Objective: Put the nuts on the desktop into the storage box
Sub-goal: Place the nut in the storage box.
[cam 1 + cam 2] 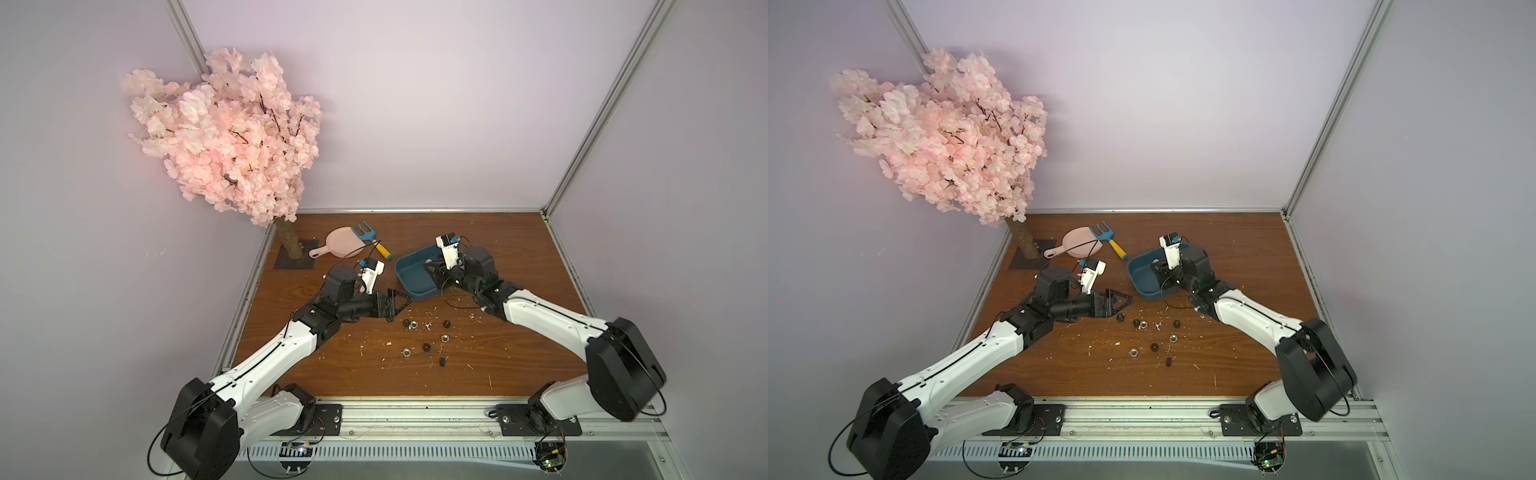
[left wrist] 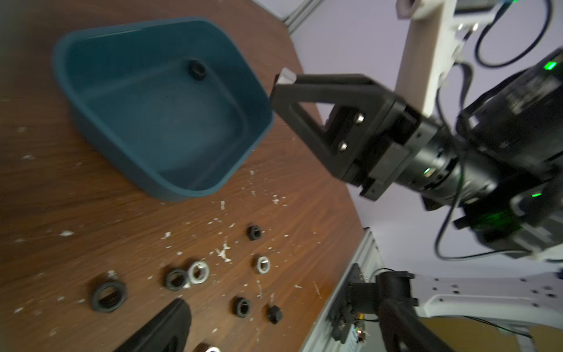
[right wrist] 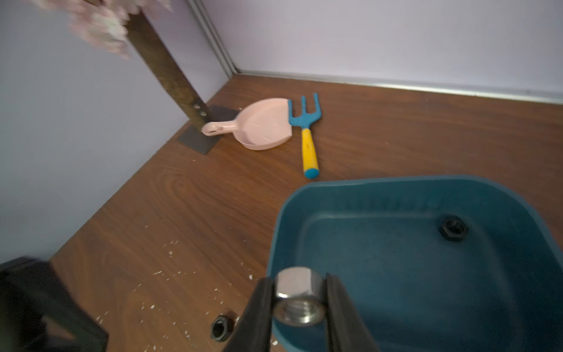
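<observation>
At the rim of the storage box (image 3: 396, 183), the right hand (image 3: 300, 289) is clamped on a silver nut (image 3: 298, 297); carry it well inside and low before parting the jaws, so it cannot bounce onto the worktop (image 3: 182, 213). The left hand (image 1: 405, 303) stands with jaws apart, empty, beside the box; the remaining nuts (image 1: 426, 347) lie nearby.

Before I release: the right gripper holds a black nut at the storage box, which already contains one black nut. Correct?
No: the held nut in the right gripper is shiny silver, not black; the right wrist view shows it. The storage box does already contain one black nut.
</observation>
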